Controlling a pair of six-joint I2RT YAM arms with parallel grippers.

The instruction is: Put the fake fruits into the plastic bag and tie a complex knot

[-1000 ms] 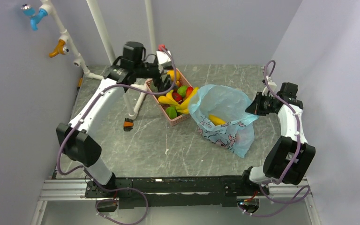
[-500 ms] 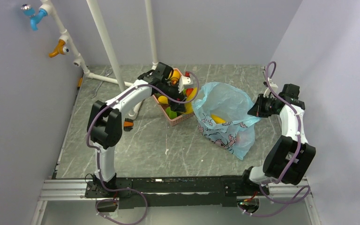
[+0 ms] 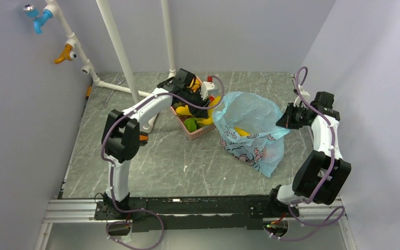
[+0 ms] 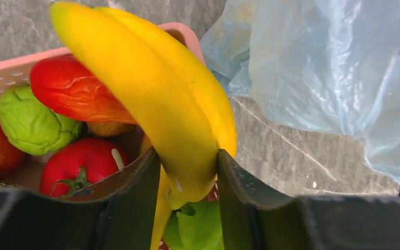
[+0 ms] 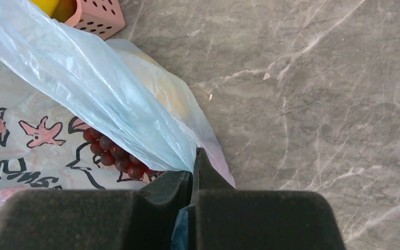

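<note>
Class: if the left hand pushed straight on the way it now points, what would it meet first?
Probably the glossy yellow plastic bananas already between the fingers of the left hand; beyond them comes the pink perforated basket's rim, though depth is unclear.

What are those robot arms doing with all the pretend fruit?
The left gripper pinches the bananas in the pink basket, which holds more fruit. The right gripper is shut on the edge of the plastic bag, holding it open. Grapes are inside the bag, which is not tied yet.
</note>
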